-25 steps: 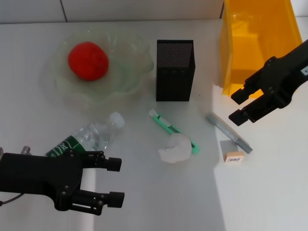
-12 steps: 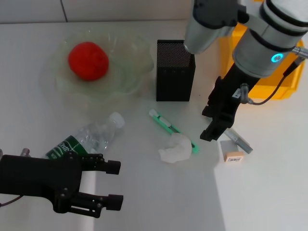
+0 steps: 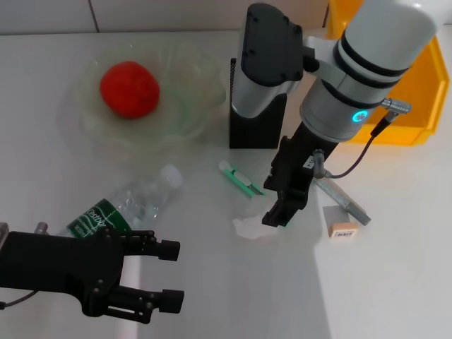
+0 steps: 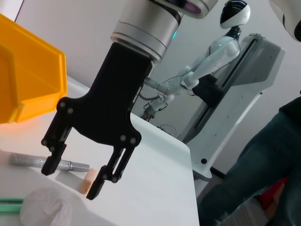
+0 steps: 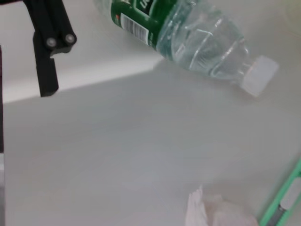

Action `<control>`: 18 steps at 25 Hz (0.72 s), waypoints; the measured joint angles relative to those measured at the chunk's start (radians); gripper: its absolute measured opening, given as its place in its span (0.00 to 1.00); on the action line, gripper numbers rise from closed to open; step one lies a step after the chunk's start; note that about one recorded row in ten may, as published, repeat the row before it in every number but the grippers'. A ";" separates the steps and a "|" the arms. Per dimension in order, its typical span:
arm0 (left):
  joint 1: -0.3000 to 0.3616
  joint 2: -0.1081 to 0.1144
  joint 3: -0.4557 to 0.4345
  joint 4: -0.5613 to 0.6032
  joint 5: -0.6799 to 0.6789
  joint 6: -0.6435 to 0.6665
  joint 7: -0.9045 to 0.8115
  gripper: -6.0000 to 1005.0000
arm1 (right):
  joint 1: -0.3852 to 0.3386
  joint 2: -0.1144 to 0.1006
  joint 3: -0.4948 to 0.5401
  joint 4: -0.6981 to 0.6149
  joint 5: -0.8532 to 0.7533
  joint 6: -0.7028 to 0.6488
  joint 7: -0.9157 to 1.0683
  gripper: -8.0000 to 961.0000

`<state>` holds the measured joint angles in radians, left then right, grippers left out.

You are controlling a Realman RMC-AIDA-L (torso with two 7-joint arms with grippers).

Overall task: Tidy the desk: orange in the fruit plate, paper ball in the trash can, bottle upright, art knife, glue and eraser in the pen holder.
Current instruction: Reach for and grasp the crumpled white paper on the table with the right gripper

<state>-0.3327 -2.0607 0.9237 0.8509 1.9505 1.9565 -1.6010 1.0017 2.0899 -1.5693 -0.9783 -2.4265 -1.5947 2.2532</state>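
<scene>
The white paper ball (image 3: 248,227) lies at mid-table, and my right gripper (image 3: 281,213) hangs open just above its right side. In the left wrist view that gripper (image 4: 71,180) has its fingers spread over the paper ball (image 4: 44,207). The green art knife (image 3: 239,178) lies beside the ball. The grey glue (image 3: 344,200) and the eraser (image 3: 343,229) are to the right. The bottle (image 3: 127,205) lies on its side, with my open left gripper (image 3: 164,272) in front of it. The orange (image 3: 129,88) sits in the fruit plate (image 3: 191,106). My right arm partly hides the black pen holder (image 3: 256,131).
The yellow trash can (image 3: 420,92) stands at the back right, behind my right arm. The right wrist view shows the bottle (image 5: 188,37), the paper ball (image 5: 214,212), the art knife (image 5: 282,197) and a finger of my left gripper (image 5: 47,61).
My right arm has swung in from beside the yellow trash can and come down over the paper ball. The left gripper has stayed near the bottle.
</scene>
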 joint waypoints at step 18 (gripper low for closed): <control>-0.003 0.000 0.001 -0.020 -0.001 -0.004 0.007 0.84 | 0.026 0.002 -0.160 0.092 0.034 0.147 0.024 0.80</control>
<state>-0.3358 -2.0607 0.9250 0.8311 1.9500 1.9530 -1.5943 1.0275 2.0923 -1.7293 -0.8864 -2.3922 -1.4476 2.2774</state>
